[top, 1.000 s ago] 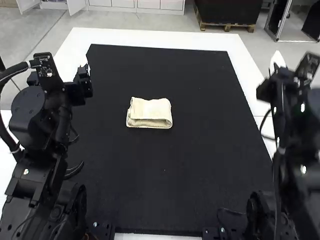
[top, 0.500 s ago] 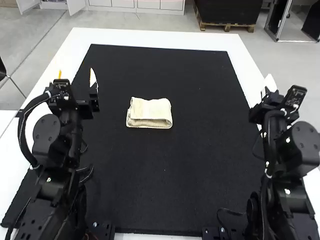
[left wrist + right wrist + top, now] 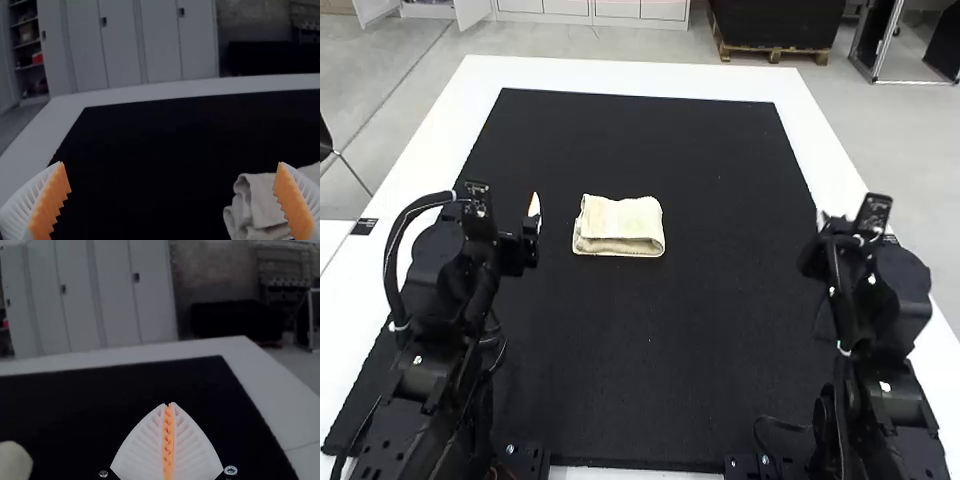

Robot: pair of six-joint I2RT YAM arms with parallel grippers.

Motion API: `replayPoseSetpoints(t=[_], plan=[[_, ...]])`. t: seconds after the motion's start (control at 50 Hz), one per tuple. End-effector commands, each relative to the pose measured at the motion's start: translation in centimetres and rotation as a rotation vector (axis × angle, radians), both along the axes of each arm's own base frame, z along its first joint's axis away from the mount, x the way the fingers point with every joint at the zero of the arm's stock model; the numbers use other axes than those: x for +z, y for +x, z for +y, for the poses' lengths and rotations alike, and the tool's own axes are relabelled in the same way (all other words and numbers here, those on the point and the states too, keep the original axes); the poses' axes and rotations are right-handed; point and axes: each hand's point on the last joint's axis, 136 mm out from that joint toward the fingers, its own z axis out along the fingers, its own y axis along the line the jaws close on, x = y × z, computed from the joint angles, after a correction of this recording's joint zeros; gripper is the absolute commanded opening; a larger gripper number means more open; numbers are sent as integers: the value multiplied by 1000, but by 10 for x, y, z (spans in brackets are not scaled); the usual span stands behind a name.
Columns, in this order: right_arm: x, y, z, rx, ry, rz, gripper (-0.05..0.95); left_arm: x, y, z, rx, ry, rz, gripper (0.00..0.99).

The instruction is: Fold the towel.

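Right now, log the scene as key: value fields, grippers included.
towel: cream, folded into a compact layered bundle
towel_place: on the black mat, closer to the left arm than the right
towel_held: no
left_gripper: open, empty
right_gripper: shut, empty
surface: white table under the mat
fold_state: looks folded; finished or not, cannot tell

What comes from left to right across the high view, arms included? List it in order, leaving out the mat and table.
Left arm → folded towel → right arm.
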Motion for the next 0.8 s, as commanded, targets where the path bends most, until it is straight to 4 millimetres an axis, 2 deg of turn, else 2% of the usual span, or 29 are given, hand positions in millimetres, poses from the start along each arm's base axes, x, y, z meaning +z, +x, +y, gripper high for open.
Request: replayPoseSetpoints(t=[0.0,0.14,0.18,0.22,0.28,0.32,0.38,0.78], plan=[[-16,0,7,47,-47,60,20,-1,0,-1,-9,-11,0,959],[-49,-1,6,41,-52,192,164,-9,0,0,-4,-11,30,957],[-48,-1,4,31,-47,190,177,-8,0,1,-3,-11,29,957],[-48,-1,1,19,-46,191,241,-9,0,1,-3,-15,33,957],[-49,-1,-3,4,-43,193,441,-10,0,2,1,-23,36,957],[-49,-1,-5,-5,-44,193,610,-11,0,2,5,-23,38,957],[-48,-1,-7,-16,-44,192,916,-11,0,3,6,-23,38,957],[-46,-1,-9,-24,-57,182,920,-9,0,3,6,-21,33,959]])
